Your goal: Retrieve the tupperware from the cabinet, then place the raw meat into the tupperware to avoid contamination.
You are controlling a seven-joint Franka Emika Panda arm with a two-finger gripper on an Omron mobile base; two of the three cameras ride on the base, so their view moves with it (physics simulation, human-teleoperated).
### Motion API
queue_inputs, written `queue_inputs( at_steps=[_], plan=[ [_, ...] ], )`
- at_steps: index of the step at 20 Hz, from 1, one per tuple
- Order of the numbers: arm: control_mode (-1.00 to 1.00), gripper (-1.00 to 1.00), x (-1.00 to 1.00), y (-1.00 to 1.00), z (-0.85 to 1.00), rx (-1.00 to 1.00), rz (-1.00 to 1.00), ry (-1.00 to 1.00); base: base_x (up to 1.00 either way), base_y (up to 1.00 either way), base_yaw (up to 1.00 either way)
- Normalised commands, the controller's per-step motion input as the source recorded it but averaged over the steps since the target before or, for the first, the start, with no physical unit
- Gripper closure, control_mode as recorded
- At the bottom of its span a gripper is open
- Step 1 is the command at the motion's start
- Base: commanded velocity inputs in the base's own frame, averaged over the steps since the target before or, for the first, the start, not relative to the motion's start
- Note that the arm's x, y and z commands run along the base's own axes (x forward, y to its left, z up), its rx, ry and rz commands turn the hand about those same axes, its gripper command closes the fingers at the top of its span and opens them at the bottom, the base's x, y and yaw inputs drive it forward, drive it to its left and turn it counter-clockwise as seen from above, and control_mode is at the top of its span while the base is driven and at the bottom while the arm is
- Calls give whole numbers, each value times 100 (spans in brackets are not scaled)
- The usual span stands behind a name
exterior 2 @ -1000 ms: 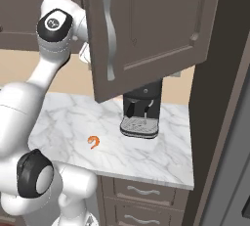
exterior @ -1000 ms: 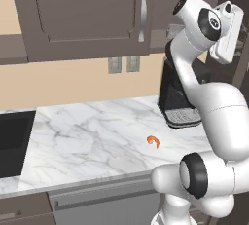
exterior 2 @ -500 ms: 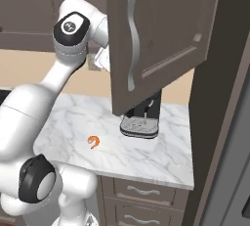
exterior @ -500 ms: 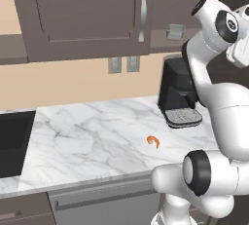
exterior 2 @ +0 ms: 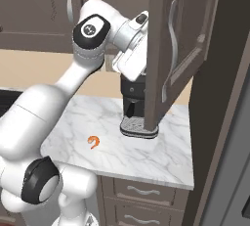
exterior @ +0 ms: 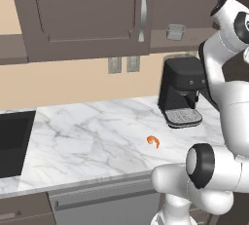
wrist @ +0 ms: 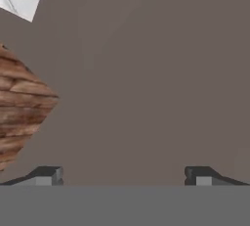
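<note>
Because the tupperware [exterior: 175,31] sits high in the cabinet [exterior: 87,14], I have my arm raised toward the upper right of the left base view, where that small grey translucent box shows on the shelf just above the coffee machine [exterior: 182,90]. My claw [wrist: 122,173] stands wide open and holds nothing; its two dark tips rise well apart at the bottom of the hand view, facing a flat, matte brown panel that I take to be the cabinet door. In the right base view that door [exterior 2: 178,49] hangs swung out at upper centre, panelled, dark brown, with a long curved silver bar handle [exterior 2: 171,44], and my hand is tucked just behind its edge. I judge I am still pushing the door wider open so I can reach past it to the shelf.

The raw meat [exterior: 153,141] lies alone on the tabletop [exterior: 87,136], near the middle of the left base view, apart from the coffee machine's grated tray. It is a tiny curled orange piece, shrimp-like, bright against the white marble with its grey veins. It waits there, I reckon, until the container comes down beside it.

The coffee machine is boxy, black and smooth. A patch of rough brown plank texture shows at the left of the hand view; I cannot tell what it belongs to.
</note>
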Motion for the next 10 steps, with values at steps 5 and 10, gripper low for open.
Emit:
queue_inputs(
  at_steps=[5,10],
  plan=[
    [-100,-100,-11,-44,-6,2,-7,0,0,0,0],
    [-100,-100,-2,-32,-4,2,-4,0,0,0,0]
  ],
)
